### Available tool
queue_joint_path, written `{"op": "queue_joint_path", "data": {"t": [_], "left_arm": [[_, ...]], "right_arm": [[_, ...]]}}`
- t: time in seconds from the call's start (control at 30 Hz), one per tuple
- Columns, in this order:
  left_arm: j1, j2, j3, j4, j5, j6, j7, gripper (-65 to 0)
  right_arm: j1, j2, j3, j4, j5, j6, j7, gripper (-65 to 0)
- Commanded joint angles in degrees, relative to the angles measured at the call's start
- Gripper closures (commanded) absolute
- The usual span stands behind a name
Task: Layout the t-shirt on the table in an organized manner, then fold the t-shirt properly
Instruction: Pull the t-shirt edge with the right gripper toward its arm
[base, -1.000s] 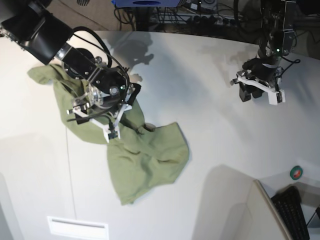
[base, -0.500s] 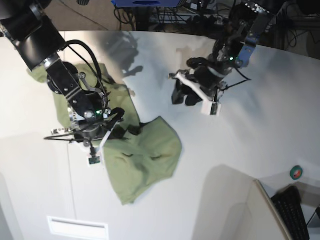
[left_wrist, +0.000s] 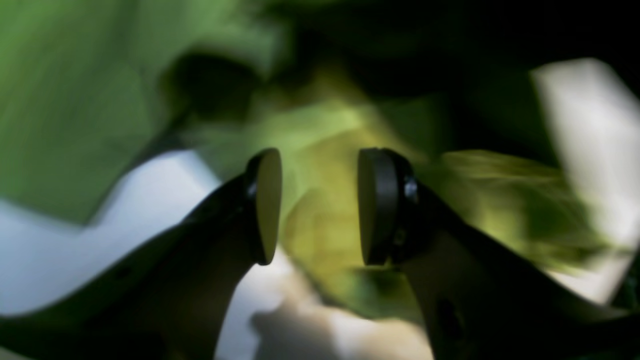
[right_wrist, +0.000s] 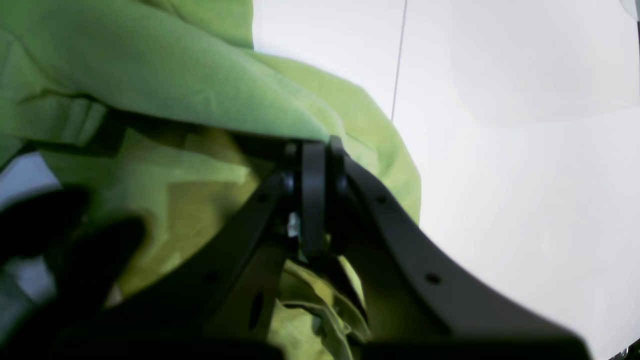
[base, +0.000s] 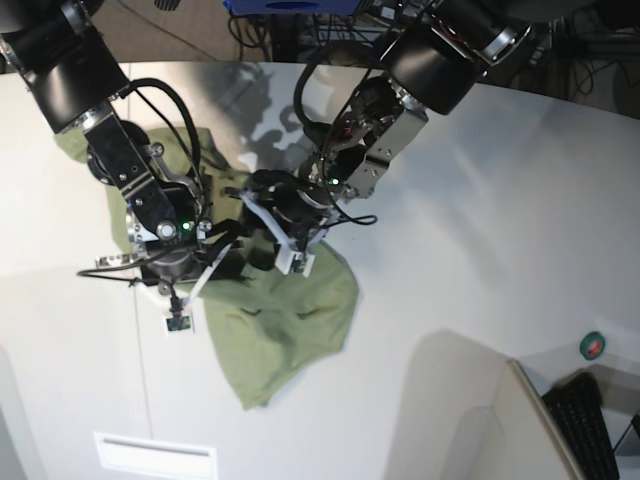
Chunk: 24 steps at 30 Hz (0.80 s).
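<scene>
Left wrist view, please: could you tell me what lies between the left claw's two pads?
Nothing is pinched between the pads; the gap is open, with the blurred t-shirt behind it.

On the table (base: 480, 200) the t-shirt (base: 290, 320) lies left of centre, with the right gripper (base: 200, 262) over its left part, the left gripper (base: 272, 238) just beside it to the right, both above the crumpled middle.
</scene>
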Motion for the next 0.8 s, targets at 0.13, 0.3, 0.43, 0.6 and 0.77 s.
{"op": "queue_joint_path", "data": {"t": [0.13, 0.3, 0.43, 0.6, 0.77], "left_arm": [[-5.26, 3.37, 0.26, -12.01, -0.21, -0.42, -2.33, -24.2], [-6.49, 2.93, -0.01, -16.23, -0.21, -0.07, -4.0, -24.2], [-6.67, -2.08, -0.18, -16.06, -0.21, 4.42, -5.14, -24.2], [-7.19, -6.91, -0.36, -13.42, -0.39, 5.91, -5.14, -24.2], [-7.37, -10.69, -0.36, -9.2, -0.65, 6.0, -4.79, -24.2]], "right_arm": [[1.37, 0.1, 0.52, 1.75, -0.81, -0.19, 0.94, 0.0], [1.54, 0.02, 6.23, 5.62, -0.81, -0.19, 0.94, 0.0], [2.51, -0.34, 15.02, 6.06, -0.81, 4.47, 0.94, 0.0], [2.86, -0.34, 25.22, 1.4, -0.81, 12.03, 1.29, 0.0], [4.53, -0.34, 36.91, -5.55, -0.81, 15.2, 0.24, 0.0]]}}
